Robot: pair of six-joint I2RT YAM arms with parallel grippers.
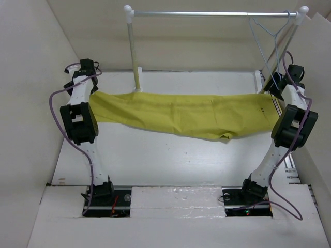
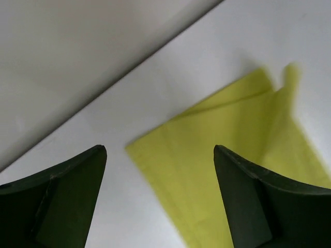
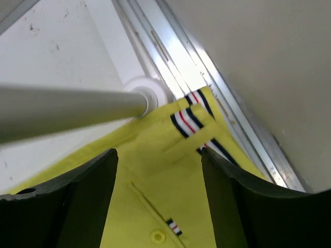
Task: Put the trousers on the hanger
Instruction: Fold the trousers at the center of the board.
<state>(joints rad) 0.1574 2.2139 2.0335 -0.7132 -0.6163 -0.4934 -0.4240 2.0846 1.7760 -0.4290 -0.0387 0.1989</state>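
Both my left claw [image 2: 159, 151] and right claw [image 3: 159, 153] gape open and empty above the trousers [image 1: 176, 116], lying flat across the counter [image 1: 170, 160], waistband near the hanger [image 1: 272, 35], so a shallow grasp could pinch one layer and drag them crooked.

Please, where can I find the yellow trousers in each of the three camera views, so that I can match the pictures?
Top external: the trousers lie stretched across the middle of the picture, from left to right.
Left wrist: the trousers are at the lower right, showing one plain corner.
Right wrist: the trousers are at the lower centre, with the striped waistband showing.
Shared landmark: the white table under the fabric shows in all three views.
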